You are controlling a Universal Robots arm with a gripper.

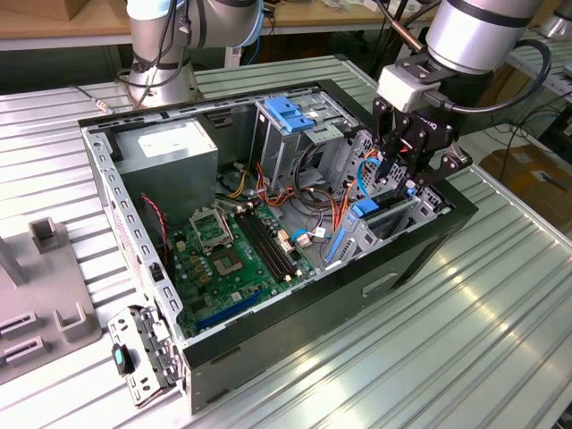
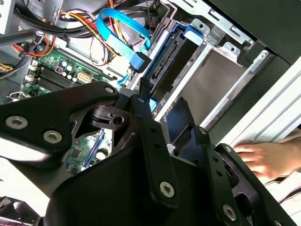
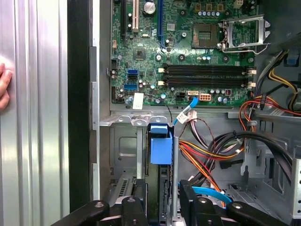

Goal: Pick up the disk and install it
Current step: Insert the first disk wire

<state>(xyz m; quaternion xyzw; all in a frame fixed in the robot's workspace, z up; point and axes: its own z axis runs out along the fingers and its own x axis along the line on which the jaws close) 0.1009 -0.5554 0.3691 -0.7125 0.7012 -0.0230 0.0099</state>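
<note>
The disk [image 1: 365,211] stands on edge in the metal drive bay [image 1: 431,207] at the front corner of the open computer case, on the exterior view's right. Its blue plastic rail end [image 3: 160,149] and dark underside [image 2: 170,68] show in the wrist views. My gripper [image 1: 399,183] hangs directly over the bay. The black fingers [image 3: 134,209] stand on either side of the disk's near end with a small gap, so the gripper [image 3: 162,207] looks open. From the second wrist view, the gripper [image 2: 167,110] sits just above the disk's connector end.
A green motherboard [image 1: 232,259], a grey power-supply box [image 1: 170,152] and a metal cage with a blue latch [image 1: 290,112] fill the case. Blue and orange cables [image 2: 122,21] hang close to the bay. A person's hand [image 2: 263,157] rests on the ribbed table beside the case. A grey fixture [image 1: 45,286] stands on the exterior view's left.
</note>
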